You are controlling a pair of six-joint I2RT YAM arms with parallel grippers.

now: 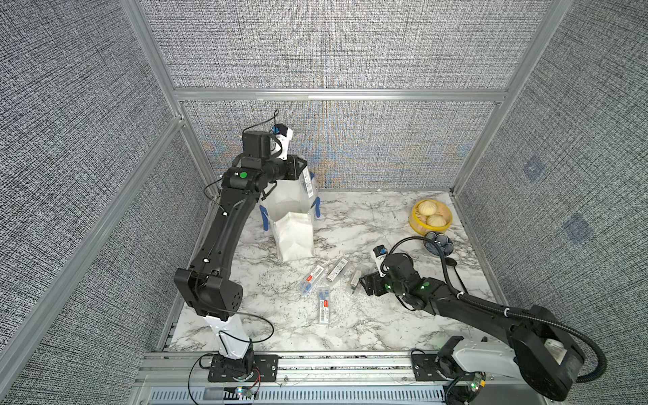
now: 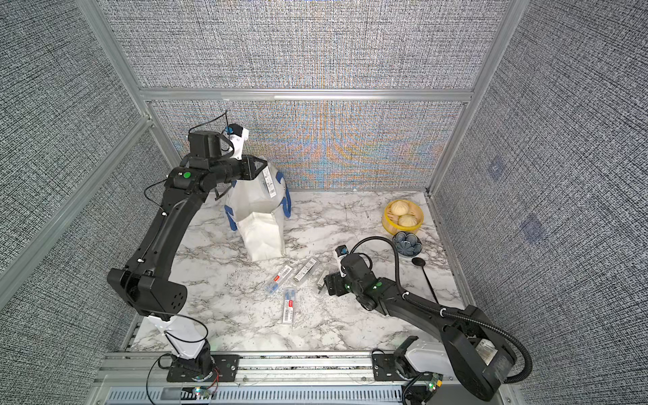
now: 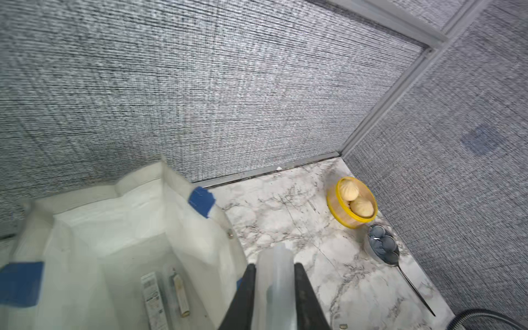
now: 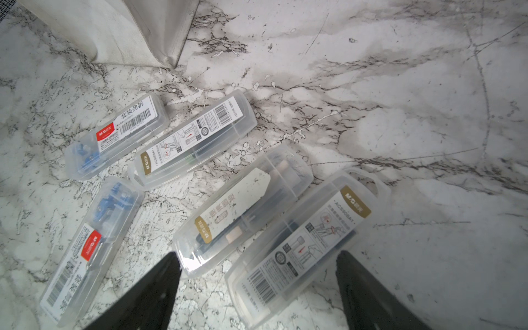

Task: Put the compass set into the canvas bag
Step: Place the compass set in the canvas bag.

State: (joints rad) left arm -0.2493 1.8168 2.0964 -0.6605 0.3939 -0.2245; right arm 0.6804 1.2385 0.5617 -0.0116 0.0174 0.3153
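Note:
The canvas bag stands upright at the back left of the marble table, white with blue strap handles, its mouth open. My left gripper is shut on a clear compass set case and holds it high over the bag's right rim. Two more cases lie at the bottom inside the bag. Several clear compass set cases lie on the table in front of the bag. My right gripper hangs open low over the nearest case, one finger on each side, not touching it.
A yellow basket with two buns sits at the back right. A blue bowl and a black spoon lie just in front of it. Fabric walls with metal frames close in the table on three sides.

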